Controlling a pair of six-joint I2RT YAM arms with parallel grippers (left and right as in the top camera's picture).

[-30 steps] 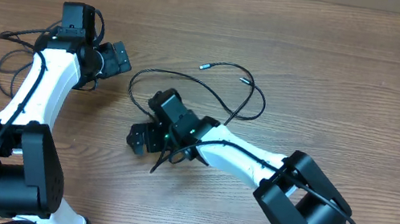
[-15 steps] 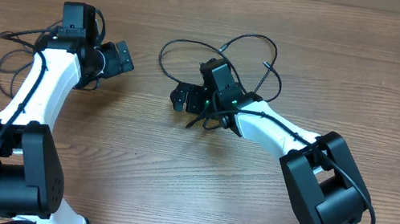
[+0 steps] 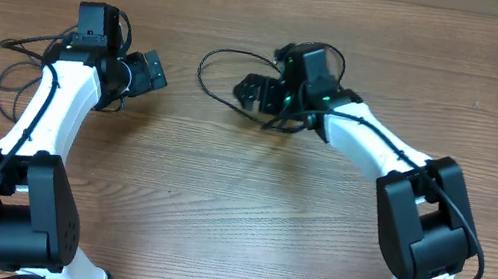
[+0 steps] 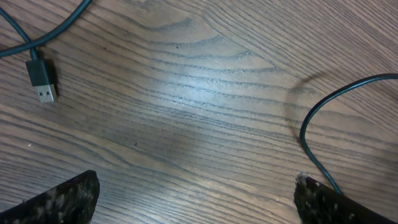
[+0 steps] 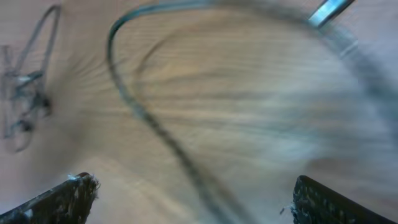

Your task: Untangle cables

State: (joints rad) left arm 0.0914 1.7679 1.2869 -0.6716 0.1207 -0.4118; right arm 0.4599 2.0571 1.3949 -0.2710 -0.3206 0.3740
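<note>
Left gripper [image 3: 146, 73] & right gripper [image 3: 250, 92] were both spread wide, nothing held. One of the cables [image 3: 203, 63] looped just beside right gripper, partly hidden under its arm [image 3: 370, 145]. Another, w/ USB plug [image 4: 41, 79], lay apart. Prob. mostly separated; straightening that loop was left.

Two arms [image 3: 50, 116], at least two cables [image 3: 202, 66]

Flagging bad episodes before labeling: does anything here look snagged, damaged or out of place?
No. A thin black cable lies loose on the table under the right gripper, not snagged; the right tool is open and grips nothing. The right wrist view is blurred. No damage shows.
</note>
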